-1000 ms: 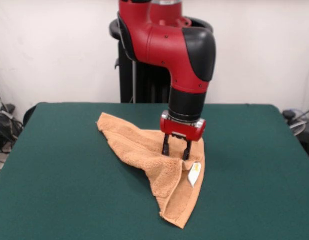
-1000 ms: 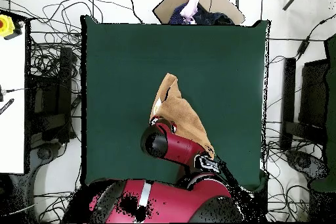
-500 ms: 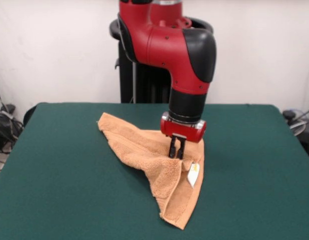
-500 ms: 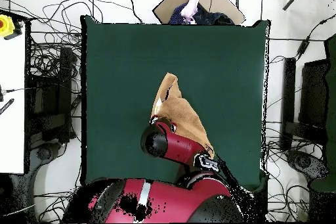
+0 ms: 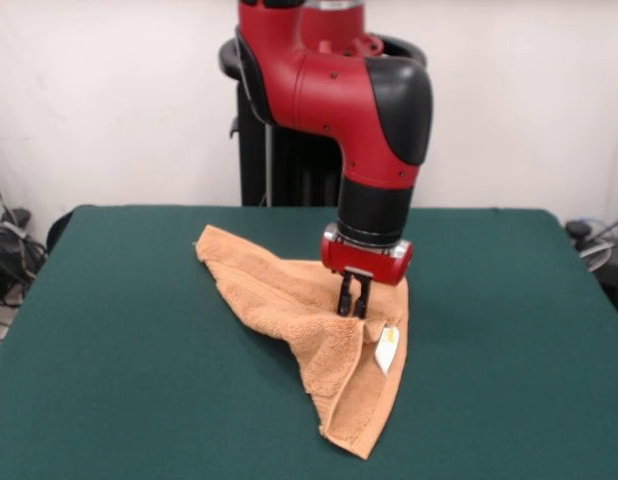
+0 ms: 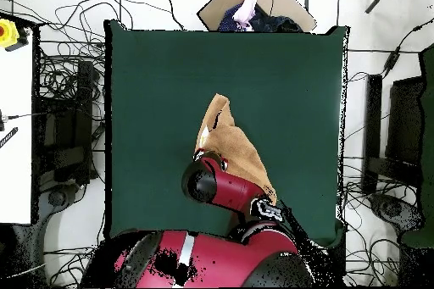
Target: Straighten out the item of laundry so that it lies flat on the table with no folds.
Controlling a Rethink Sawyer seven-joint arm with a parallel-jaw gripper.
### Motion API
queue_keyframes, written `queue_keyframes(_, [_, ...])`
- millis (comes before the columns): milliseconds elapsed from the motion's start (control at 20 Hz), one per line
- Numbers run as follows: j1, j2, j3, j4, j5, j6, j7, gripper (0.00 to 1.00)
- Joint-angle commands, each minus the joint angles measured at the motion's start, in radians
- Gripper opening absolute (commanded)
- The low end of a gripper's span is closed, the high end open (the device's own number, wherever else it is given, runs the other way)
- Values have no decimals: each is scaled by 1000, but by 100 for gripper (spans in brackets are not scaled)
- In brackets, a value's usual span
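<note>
While the red and black Sawyer arm (image 5: pixel 339 90) hangs over the middle of the large dark green felt-topped table (image 5: pixel 119 360), the front view shows its black two-finger gripper (image 5: pixel 353 297) pressed down into the small orange-tan terry-cloth towel (image 5: pixel 309 335). Fingers drawn together, apparently pinching a bit of cloth near the towel's upper right part; likely a grab point for pulling a fold open. Towel is not flat: bunched into a rough triangle, one corner toward 10 o'clock, a narrow doubled-over tail running to 6 o'clock, ridges along it. Small white tag (image 5: pixel 388 348) sits just below the gripper at about 5 o'clock from it, on the folded edge. Task looks early, folds all there.

Overhead view: towel (image 6: pixel 230 146) lies near table (image 6: pixel 153 74) centre, slightly toward 6 o'clock, tapering to a point at 12 o'clock. Arm (image 6: pixel 222 191) covers the towel's lower left part, so gripper itself is hidden here; can't tell the grip from this view. Wide bare felt on all sides except toward the robot, so there is room to spread the cloth whichever other way it gets pulled.
</note>
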Motion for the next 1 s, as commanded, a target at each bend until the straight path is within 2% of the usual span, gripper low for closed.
queue_keyframes(50, [-18,228,85,-155,62,-50,199,0])
queue_keyframes(200, [-29,192,100,-133,60,-29,204,0])
queue_keyframes(300, [-58,122,142,-81,48,1,217,0])
queue_keyframes(450, [-86,-15,177,-26,51,118,199,0])
queue_keyframes(550, [-102,-66,195,-14,57,176,187,0])
queue_keyframes(700, [-115,-93,216,-3,60,195,190,0])
queue_keyframes(1000, [-137,-83,247,0,49,181,194,0])
